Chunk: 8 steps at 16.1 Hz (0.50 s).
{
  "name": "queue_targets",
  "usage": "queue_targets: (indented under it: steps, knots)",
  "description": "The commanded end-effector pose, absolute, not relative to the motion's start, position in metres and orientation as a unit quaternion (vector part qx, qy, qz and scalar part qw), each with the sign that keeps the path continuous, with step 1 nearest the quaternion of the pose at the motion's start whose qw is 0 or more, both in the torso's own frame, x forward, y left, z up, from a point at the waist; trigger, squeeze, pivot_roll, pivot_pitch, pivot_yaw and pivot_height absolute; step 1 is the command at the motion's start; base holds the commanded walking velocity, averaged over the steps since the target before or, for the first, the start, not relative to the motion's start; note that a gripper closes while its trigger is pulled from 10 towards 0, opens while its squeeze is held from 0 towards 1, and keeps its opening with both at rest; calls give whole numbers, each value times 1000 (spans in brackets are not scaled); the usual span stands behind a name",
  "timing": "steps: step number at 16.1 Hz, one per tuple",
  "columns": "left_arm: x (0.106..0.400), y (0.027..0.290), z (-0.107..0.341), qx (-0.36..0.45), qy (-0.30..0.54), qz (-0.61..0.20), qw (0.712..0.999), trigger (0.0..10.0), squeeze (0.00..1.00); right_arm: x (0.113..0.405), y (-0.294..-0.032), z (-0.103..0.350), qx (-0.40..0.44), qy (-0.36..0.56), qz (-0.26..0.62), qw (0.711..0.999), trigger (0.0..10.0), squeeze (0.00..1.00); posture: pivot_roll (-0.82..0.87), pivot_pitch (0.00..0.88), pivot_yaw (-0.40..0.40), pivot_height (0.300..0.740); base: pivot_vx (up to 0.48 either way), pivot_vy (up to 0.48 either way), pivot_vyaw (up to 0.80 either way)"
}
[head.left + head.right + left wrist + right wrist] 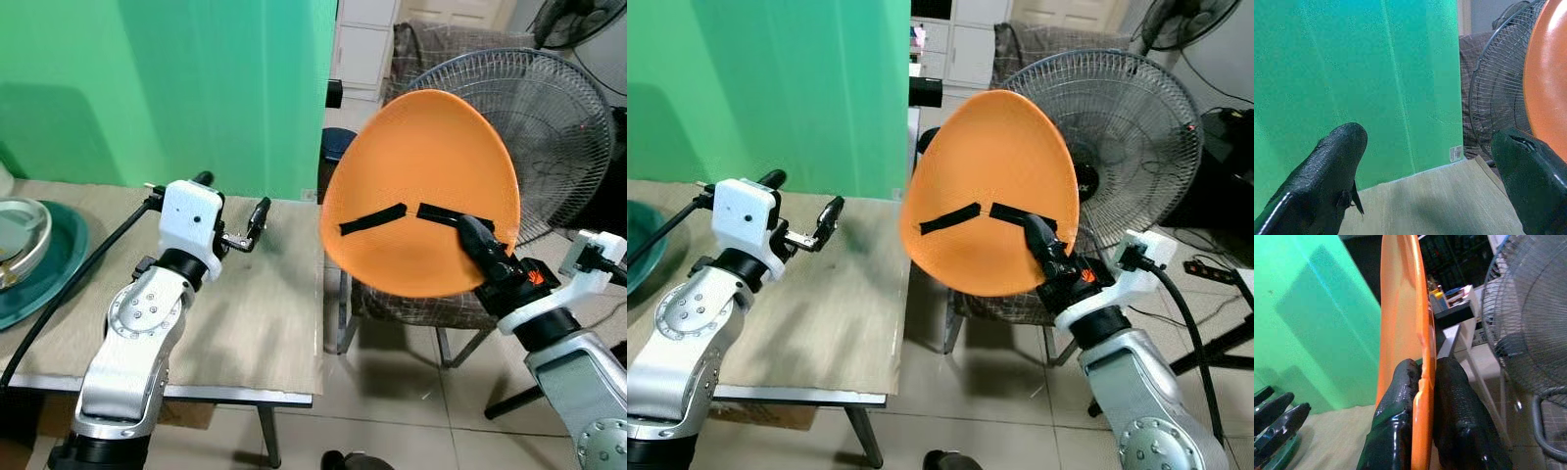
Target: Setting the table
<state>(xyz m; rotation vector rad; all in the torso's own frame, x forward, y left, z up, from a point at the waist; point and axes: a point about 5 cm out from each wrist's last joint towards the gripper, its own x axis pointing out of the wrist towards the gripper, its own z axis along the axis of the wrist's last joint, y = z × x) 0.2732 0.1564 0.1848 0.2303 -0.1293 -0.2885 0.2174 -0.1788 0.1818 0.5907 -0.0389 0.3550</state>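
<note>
My right gripper (472, 235) is shut on the rim of an orange plate (421, 176), its pads (1400, 396) pinching the edge from both sides. The plate stands nearly upright in the air, just off the right edge of the wooden table (265, 323), and bears two short black strips on its face. Over the table's back part, my left gripper (235, 201) hovers open with nothing between its fingers (1327, 166), pointing toward the green wall.
A teal plate (59, 264) carrying a metal dish (20, 240) sits at the table's left end. Behind the orange plate stand a large floor fan (558, 117) and a chair with checked cloth (421, 308). Tiled floor lies right of the table.
</note>
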Motion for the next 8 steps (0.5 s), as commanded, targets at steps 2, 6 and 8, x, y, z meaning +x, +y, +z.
queue_targets:
  steps: [2, 6, 8]
  knots:
    - [274, 154, 184, 120, -62, -148, 980, 10000, 0, 218, -178, 190, 290, -44, 183, 938, 10000, 0, 43, 0, -46, 740, 0, 0, -800]
    - [275, 155, 184, 121, -64, -145, 980, 10000, 0, 217, -178, 190, 289, -41, 186, 938, 10000, 0, 43, 0, -47, 740, 0, 0, 0]
    - [275, 155, 183, 119, -59, -141, 981, 10000, 0, 217, -179, 190, 288, -40, 187, 938, 10000, 0, 43, 0, -50, 740, 0, 0, 0]
